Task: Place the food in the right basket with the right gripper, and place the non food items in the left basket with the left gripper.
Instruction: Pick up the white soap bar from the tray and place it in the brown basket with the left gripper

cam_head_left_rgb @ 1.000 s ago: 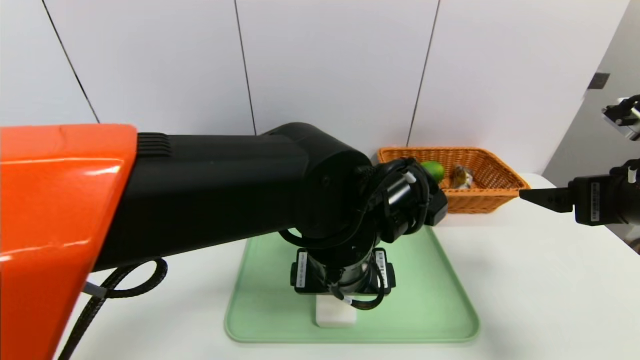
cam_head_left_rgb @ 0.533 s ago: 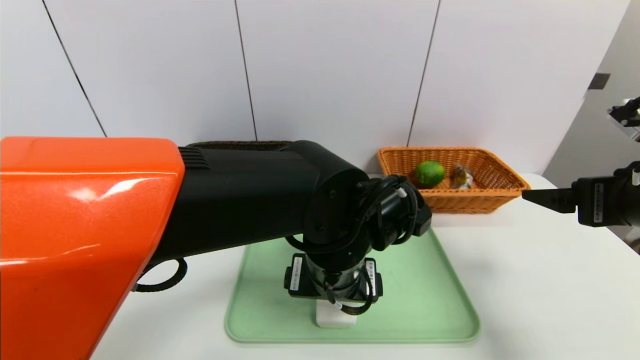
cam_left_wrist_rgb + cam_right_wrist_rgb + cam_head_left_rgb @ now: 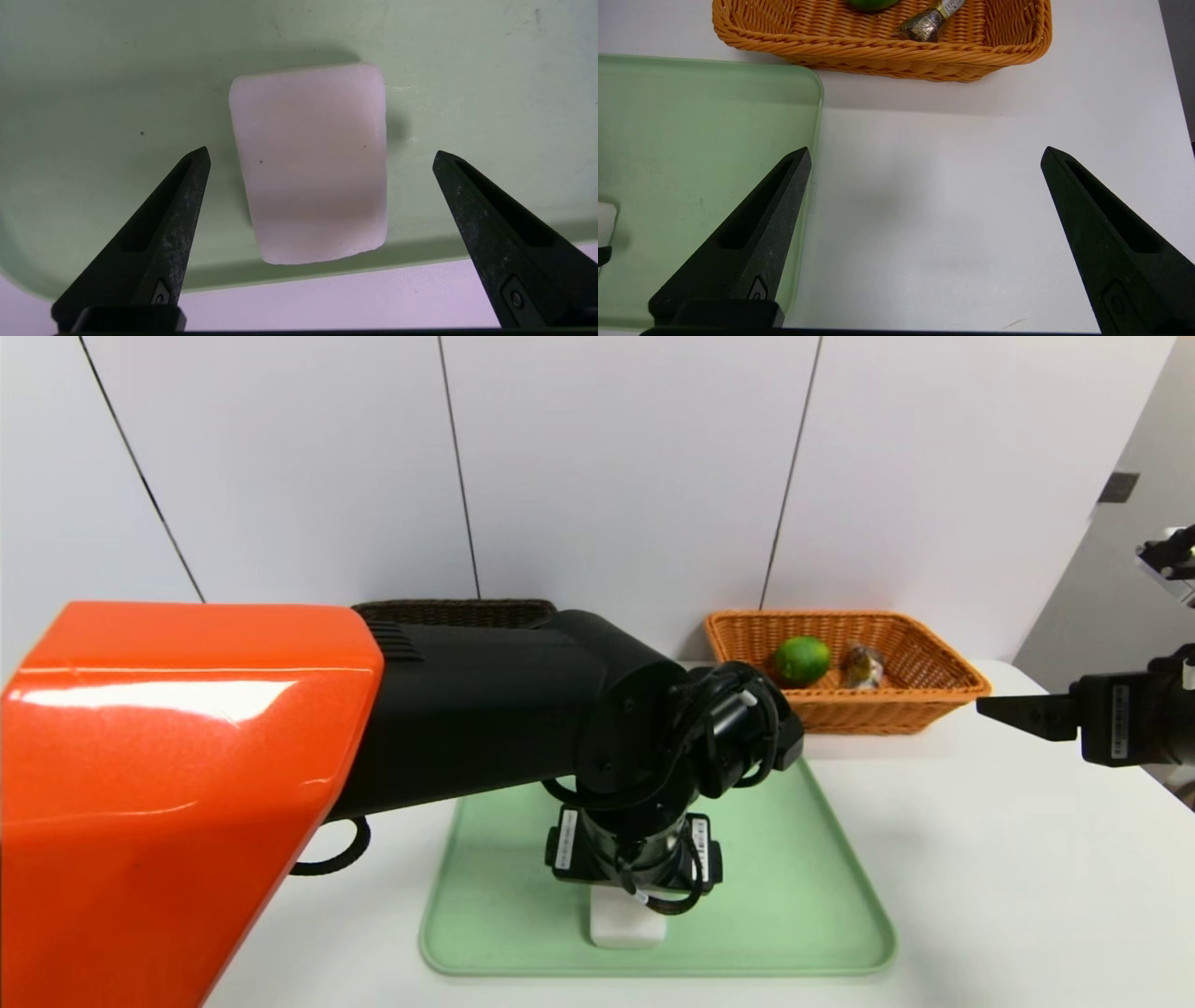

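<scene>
1. The white bar (image 3: pixel 310 163) lies flat on the green tray (image 3: pixel 803 896), close to the tray's 6 o'clock rim as the head view shows it. It looks to be the only thing on the tray.
2. The left gripper (image 3: pixel 320 156) hangs over the bar with its jaws wide, one tip on either side of it and neither touching.
3. The right gripper (image 3: pixel 924 154) is parked at 3 o'clock above the counter (image 3: pixel 1008 859), jaws wide and holding nothing.
4. The lime (image 3: pixel 801 660) and the wrapped sweets (image 3: pixel 864 665) lie in the orange basket (image 3: pixel 924 709) at 1 o'clock. Only the far rim of the dark basket (image 3: pixel 457 611) shows at 11 o'clock, behind the left arm.
5. The bar looks stiff, light and smooth, much like soap, so it may slide under a skewed squeeze.
6. The best hold is probably across its two long sides at mid-length, with the jaws brought down low so the pads meet the flat edges.
</scene>
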You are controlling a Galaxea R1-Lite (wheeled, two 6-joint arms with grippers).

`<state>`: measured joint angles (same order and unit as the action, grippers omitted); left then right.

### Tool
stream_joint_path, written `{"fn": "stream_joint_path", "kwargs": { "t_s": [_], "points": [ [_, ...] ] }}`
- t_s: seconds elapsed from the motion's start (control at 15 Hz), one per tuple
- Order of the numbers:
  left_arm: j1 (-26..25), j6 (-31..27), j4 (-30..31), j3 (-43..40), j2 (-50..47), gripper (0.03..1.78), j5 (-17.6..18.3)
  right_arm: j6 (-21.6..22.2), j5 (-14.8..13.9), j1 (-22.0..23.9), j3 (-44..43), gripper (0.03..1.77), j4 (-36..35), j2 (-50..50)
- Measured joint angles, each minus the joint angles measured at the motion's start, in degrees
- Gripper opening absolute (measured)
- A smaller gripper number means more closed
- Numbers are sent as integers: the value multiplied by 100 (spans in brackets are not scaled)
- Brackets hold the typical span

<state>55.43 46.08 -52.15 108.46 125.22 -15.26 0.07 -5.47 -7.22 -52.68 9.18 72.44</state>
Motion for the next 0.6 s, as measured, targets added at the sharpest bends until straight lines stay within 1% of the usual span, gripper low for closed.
{"fn": "stream_joint_path", "kwargs": {
  "t_s": [0.13,0.6],
  "points": [
    [-26,-38,48,-9,13,169,66,2,-1,0,1,170,0,-6],
    [-118,-50,50,-63,154,169,74,2,16,30,119,170,-11,-35]
  ]
}}
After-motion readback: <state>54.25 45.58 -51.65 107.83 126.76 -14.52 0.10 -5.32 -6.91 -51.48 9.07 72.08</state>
